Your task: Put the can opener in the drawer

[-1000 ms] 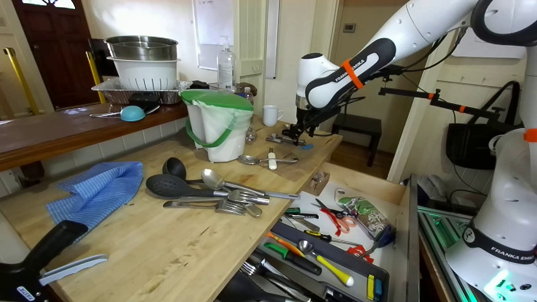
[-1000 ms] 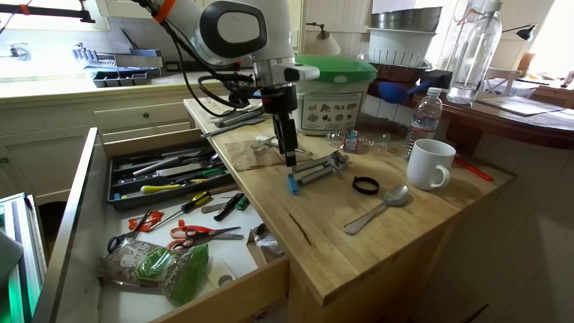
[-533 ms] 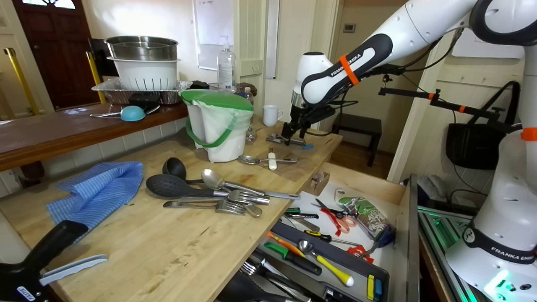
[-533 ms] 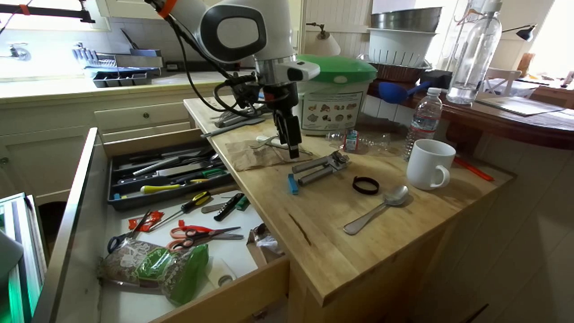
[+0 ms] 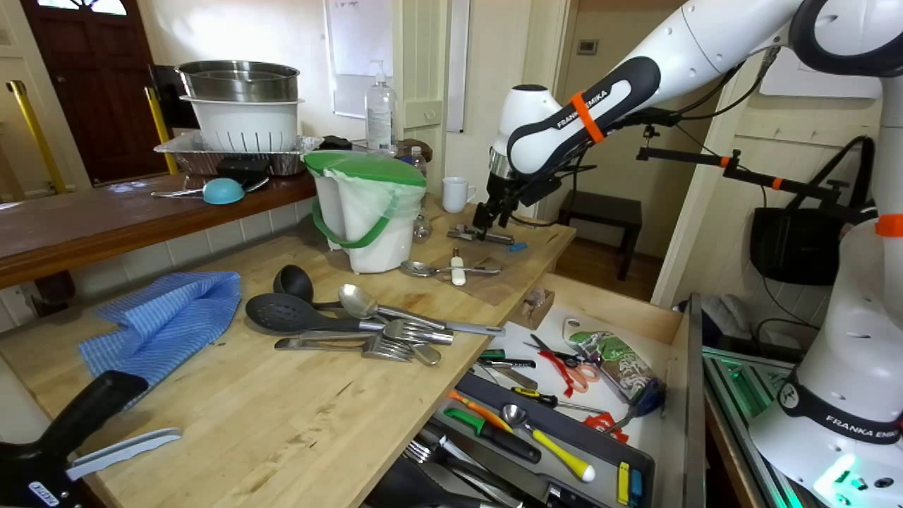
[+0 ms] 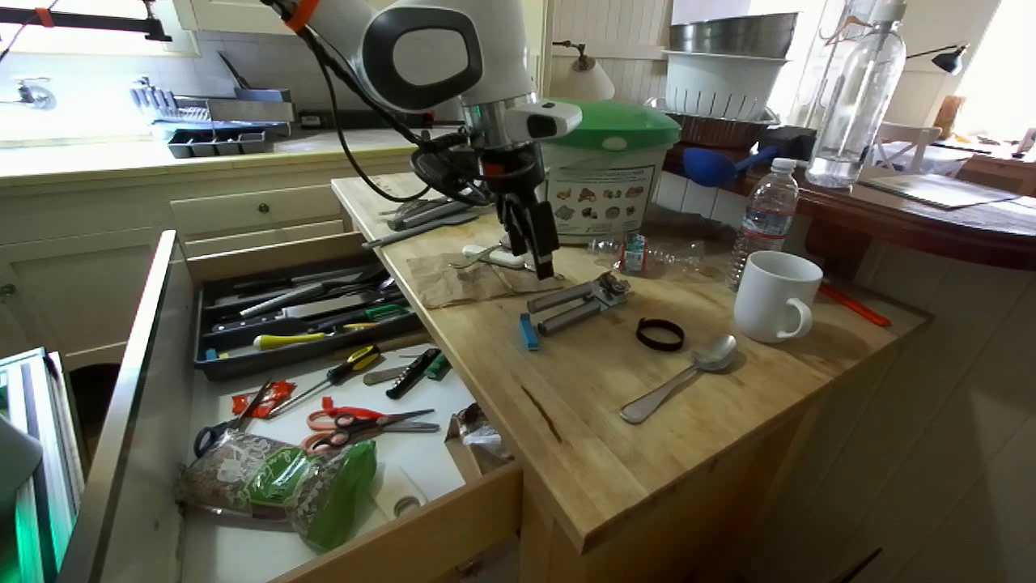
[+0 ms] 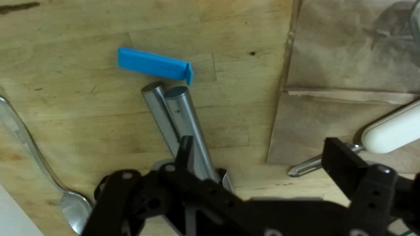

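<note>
Past second: in both exterior views the pincer (image 7: 261,150) has edged toward the green-lidded bin (image 6: 599,194) and tilts a touch more. The can opener (image 7: 191,127) has not budged; it lies on the counter (image 6: 615,453), just beside a blue clip (image 7: 152,64). My reading: aim still being adjusted, no grasp made. The drawer (image 6: 453,522) stands open, so picking and carrying look to be what is left.

Pincer spread wide, nothing in it. Wrist view: one finger cuts across the opener's two handles, a handle showing on either side; the other covers part of a white-handled peeler (image 7: 390,132). Both hover a little above, not touching. Lowering and closing here might catch one handle only, or nudge the peeler.

Materials. Opener: two smooth grey metal tubes with flat round ends, knobbly head; such handles may slip or roll under a poor pinch. Clip: flat, plastic by the look, hooked at one end. Brown paper (image 7: 341,65): matte, creased. Spoon (image 7: 76,211): polished metal, slim curved handle. Counter: pale wood strips, one dark crack. Drawer: light-wood side, white floor.
</note>
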Motion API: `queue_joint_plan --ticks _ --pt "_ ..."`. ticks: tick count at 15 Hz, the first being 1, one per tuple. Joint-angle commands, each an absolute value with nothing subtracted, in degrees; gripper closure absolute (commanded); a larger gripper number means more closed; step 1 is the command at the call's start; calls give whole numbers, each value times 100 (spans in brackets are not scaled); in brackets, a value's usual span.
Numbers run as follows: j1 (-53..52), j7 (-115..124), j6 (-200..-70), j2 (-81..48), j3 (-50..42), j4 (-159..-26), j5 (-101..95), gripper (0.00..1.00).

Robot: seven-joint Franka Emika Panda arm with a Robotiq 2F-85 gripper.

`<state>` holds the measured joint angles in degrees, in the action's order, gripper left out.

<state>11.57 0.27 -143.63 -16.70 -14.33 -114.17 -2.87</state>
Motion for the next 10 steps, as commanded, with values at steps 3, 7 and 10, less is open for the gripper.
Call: queue_joint_plan --ticks 3,7,10 --pt "1436 -762 -14554 -1925 -1303 -11287 -325 0" --pt "1523 -791 -14618 -2164 -1403 -11059 -498 0" --pt "1546 -702 -14662 -2308 -1468 -10893 -636 0"
